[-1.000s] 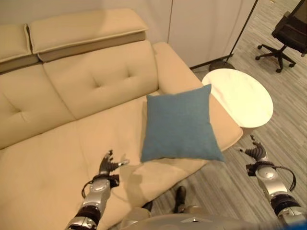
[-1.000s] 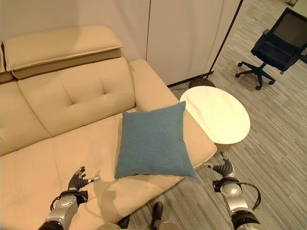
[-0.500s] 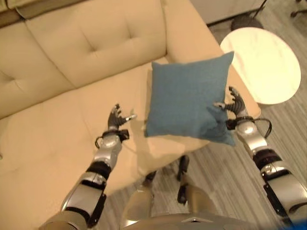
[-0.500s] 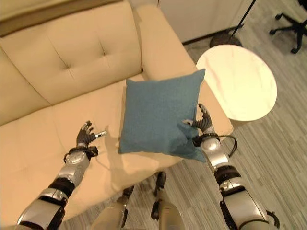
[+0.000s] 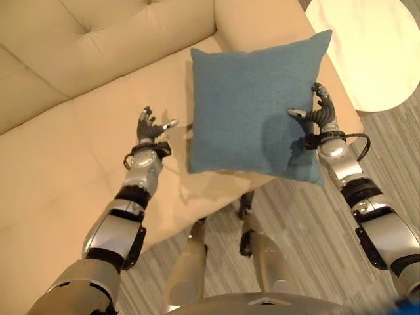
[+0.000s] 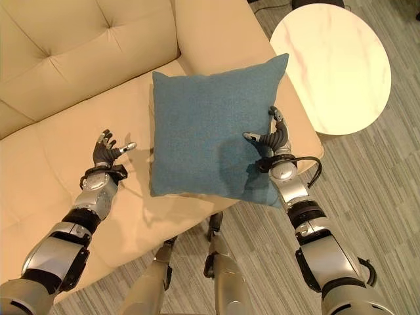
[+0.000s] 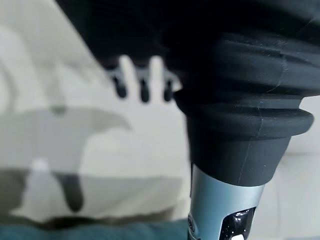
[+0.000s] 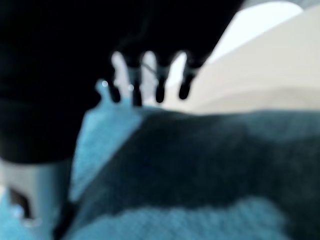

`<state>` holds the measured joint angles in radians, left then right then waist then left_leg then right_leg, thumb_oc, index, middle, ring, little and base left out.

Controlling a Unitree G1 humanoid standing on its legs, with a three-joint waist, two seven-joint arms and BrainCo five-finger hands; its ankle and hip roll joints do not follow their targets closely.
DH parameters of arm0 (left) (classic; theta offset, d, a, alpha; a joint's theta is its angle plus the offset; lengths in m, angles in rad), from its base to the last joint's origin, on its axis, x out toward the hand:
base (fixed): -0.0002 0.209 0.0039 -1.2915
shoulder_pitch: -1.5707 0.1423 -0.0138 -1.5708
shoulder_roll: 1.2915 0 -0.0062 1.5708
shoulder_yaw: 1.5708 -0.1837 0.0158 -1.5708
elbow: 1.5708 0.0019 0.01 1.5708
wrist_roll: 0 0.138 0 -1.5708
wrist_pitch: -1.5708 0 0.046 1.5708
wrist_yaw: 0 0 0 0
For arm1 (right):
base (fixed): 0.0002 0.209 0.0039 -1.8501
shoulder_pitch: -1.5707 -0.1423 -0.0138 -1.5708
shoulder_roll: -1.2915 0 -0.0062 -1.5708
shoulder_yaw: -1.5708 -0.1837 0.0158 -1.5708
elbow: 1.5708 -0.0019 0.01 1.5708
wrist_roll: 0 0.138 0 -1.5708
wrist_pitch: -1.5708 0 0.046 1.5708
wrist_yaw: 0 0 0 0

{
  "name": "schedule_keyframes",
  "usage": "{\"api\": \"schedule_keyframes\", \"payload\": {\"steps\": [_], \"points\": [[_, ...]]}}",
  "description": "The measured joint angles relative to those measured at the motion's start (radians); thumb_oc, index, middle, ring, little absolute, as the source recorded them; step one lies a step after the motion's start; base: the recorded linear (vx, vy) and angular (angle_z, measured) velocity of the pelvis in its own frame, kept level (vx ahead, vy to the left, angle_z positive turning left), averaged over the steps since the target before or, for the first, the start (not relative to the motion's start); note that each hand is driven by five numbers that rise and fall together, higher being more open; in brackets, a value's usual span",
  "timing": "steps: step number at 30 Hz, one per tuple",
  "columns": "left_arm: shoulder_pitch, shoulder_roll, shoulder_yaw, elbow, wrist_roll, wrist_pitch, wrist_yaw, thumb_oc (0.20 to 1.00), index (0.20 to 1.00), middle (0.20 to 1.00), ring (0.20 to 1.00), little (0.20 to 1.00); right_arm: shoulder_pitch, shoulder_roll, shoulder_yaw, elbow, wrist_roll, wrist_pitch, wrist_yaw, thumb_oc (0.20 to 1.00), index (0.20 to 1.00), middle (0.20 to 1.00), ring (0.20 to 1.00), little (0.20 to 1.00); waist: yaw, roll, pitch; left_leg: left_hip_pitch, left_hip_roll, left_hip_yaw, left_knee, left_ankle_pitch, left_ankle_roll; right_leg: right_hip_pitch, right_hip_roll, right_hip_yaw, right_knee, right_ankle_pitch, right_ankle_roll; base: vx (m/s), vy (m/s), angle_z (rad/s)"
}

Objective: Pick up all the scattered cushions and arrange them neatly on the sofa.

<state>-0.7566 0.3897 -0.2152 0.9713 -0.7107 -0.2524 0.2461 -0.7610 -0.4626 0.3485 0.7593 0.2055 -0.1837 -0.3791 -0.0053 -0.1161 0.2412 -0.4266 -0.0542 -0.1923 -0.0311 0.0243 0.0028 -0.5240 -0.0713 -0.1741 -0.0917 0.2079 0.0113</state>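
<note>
A blue square cushion [image 5: 252, 105] lies on the beige sofa's seat [image 5: 79, 157] beside the right armrest, its near corner hanging past the seat's front edge. My right hand [image 5: 321, 117] is open at the cushion's right edge, fingers spread over the fabric; the right wrist view has its straight fingers [image 8: 150, 75] above the blue cloth [image 8: 200, 170]. My left hand [image 5: 149, 129] is open with the thumb out, over the seat a short way left of the cushion and apart from it. The left wrist view has its fingers [image 7: 142, 80] above the beige seat.
A round white side table [image 6: 335, 62] stands right of the sofa's armrest [image 6: 223, 39]. Grey striped carpet [image 5: 308, 243] runs in front of the sofa. The tufted backrest [image 5: 98, 33] rises at the far side.
The camera has tilted down and closer. Both arms have reached forward: the right hand moved from beside the floor to the cushion's right edge, and the left hand moved nearer its left side.
</note>
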Motion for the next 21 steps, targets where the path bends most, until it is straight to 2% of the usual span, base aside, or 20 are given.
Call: {"api": "schedule_keyframes", "payload": {"steps": [7, 13, 21], "points": [[-0.026, -0.079, -0.024, 0.006, -0.066, -0.007, -0.001, 1.000, 1.000, 1.000, 1.000, 1.000, -0.029, 0.064, 0.019, -0.004, 0.029, -0.037, -0.029, 1.000, 1.000, 1.000, 1.000, 1.000, -0.017, -0.001, 0.002, -0.032, 0.000, 0.016, 0.001, 0.000, 0.000, -0.037, -0.001, 0.014, 0.000, 0.003, 0.001, 0.00, 0.013, -0.05], [-0.038, -0.147, -0.029, 0.006, -0.109, -0.018, 0.000, 1.000, 1.000, 1.000, 1.000, 1.000, -0.033, 0.070, 0.048, -0.048, 0.030, -0.043, -0.047, 1.000, 1.000, 1.000, 1.000, 1.000, -0.034, -0.001, 0.001, -0.072, 0.002, 0.017, 0.016, -0.001, -0.004, -0.071, 0.001, 0.017, 0.000, 0.010, -0.009, 0.00, 0.000, 0.00], [-0.038, -0.181, -0.039, 0.003, -0.144, -0.048, 0.004, 1.000, 1.000, 1.000, 1.000, 1.000, -0.022, 0.107, 0.050, -0.059, 0.031, -0.062, -0.065, 1.000, 1.000, 1.000, 1.000, 1.000, -0.032, -0.001, 0.000, -0.081, 0.001, 0.019, 0.018, 0.004, -0.011, -0.081, 0.001, 0.020, 0.000, 0.012, -0.011, 0.00, 0.000, 0.00]]}}
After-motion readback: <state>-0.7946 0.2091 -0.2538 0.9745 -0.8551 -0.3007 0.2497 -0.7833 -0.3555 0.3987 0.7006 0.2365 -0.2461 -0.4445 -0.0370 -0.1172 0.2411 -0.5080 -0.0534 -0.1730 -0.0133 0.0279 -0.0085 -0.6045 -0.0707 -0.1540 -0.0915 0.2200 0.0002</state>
